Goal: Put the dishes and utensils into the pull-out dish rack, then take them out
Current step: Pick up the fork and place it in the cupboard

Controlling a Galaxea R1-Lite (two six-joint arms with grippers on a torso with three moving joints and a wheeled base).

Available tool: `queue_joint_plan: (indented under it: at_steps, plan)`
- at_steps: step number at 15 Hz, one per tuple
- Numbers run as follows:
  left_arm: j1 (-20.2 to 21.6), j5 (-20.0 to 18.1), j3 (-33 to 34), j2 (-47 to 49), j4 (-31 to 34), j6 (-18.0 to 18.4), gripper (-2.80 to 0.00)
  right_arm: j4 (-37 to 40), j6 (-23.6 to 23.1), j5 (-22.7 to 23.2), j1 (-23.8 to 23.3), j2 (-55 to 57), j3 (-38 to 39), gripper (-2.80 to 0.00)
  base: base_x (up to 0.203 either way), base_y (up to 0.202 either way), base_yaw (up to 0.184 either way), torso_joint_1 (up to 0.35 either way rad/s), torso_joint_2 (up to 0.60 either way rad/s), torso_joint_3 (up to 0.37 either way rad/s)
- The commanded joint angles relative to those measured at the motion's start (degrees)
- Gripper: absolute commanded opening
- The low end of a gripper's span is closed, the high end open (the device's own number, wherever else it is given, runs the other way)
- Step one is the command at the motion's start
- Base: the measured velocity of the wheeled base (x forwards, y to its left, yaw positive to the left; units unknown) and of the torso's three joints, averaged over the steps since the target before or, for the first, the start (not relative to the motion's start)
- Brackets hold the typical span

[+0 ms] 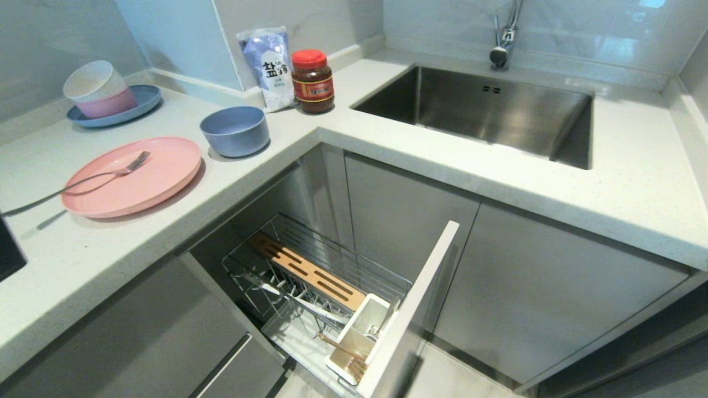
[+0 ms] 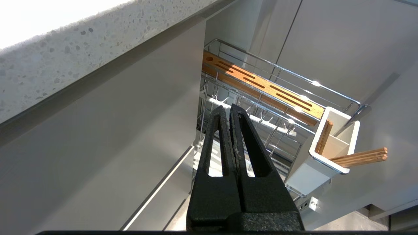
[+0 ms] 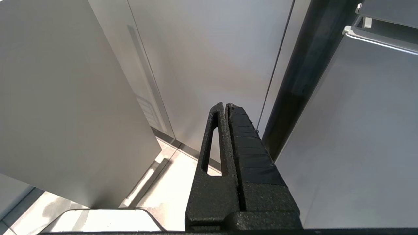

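On the counter at the left lies the pink plate (image 1: 133, 176) with a silver fork (image 1: 83, 181) across it. Behind it stands the blue-grey bowl (image 1: 234, 130). Below the counter the pull-out dish rack (image 1: 326, 287) stands drawn out, with its wooden bar (image 1: 307, 271), white cutlery box (image 1: 359, 337) and grey front panel (image 1: 412, 309). Wooden chopsticks (image 2: 359, 157) stick out of the box (image 2: 329, 153). My left gripper (image 2: 227, 111) hangs shut and empty, low beside the rack (image 2: 261, 98). My right gripper (image 3: 225, 106) is shut and empty, facing cabinet doors. Neither arm shows in the head view.
A blue plate (image 1: 113, 108) carrying a pink and a white bowl sits at the counter's far left. A salt bag (image 1: 268, 66) and a red-lidded jar (image 1: 312, 82) stand in the corner. The steel sink (image 1: 487, 113) with its tap (image 1: 504, 38) lies to the right.
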State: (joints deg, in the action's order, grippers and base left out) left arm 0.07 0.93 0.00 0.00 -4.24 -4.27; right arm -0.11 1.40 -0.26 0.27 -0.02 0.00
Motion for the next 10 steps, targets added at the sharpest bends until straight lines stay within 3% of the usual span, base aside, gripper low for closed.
queue_joint_plan:
  at_steps: [1,3,6,10]
  plan:
    - [0.0,0.1,-3.0,0.1,0.0,0.0,-2.80,0.0,0.0,0.0,0.0,-0.2,0.1,-2.80,0.000,0.000,0.000,0.000,0.00,0.000]
    - [0.0,0.1,-11.7,0.3,1.0,0.3,-2.80,0.0,0.0,0.0,0.1,-0.2,0.1,-2.80,0.000,0.000,0.000,0.000,0.00,0.000]
    - [0.0,0.0,-25.0,4.4,4.7,3.7,-2.80,0.0,0.0,0.0,0.0,-0.2,0.1,-2.80,0.000,0.000,0.000,0.000,0.00,0.000]
    - [0.2,0.2,-46.0,20.8,7.2,10.1,-2.80,0.0,0.0,0.0,0.0,-0.2,0.1,-2.80,0.000,0.000,0.000,0.000,0.00,0.000]
